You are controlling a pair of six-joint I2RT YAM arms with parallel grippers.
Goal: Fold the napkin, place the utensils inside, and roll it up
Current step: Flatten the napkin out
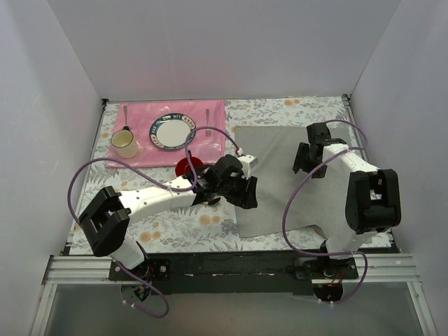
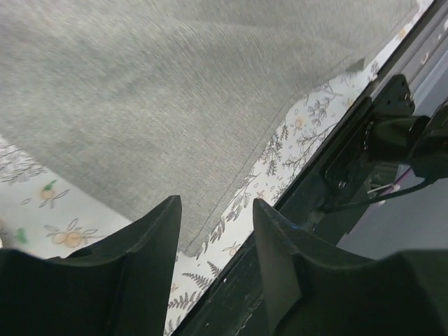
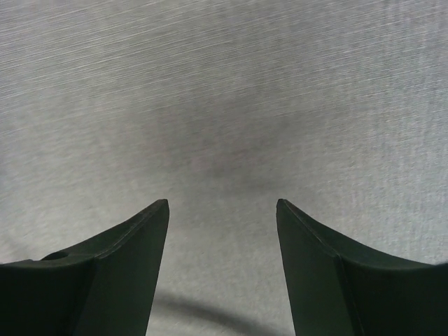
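One floral-print worktop (image 1: 189, 231) carries the plain mid-grey cloth napkin (image 1: 280, 168), flat and unfolded. My left end effector (image 2: 217, 203) sits at its near-left corner, jaws apart, empty; the right end effector (image 3: 222, 203) hovers open above the cloth. I judge folding is starting: next, pinch that corner.

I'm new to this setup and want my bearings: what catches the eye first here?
The big grey napkin spread flat right of centre, with both arms over it: the left gripper open at its near-left corner, the right gripper open over its right half. Far left, a pink placemat carries a plate and mug.
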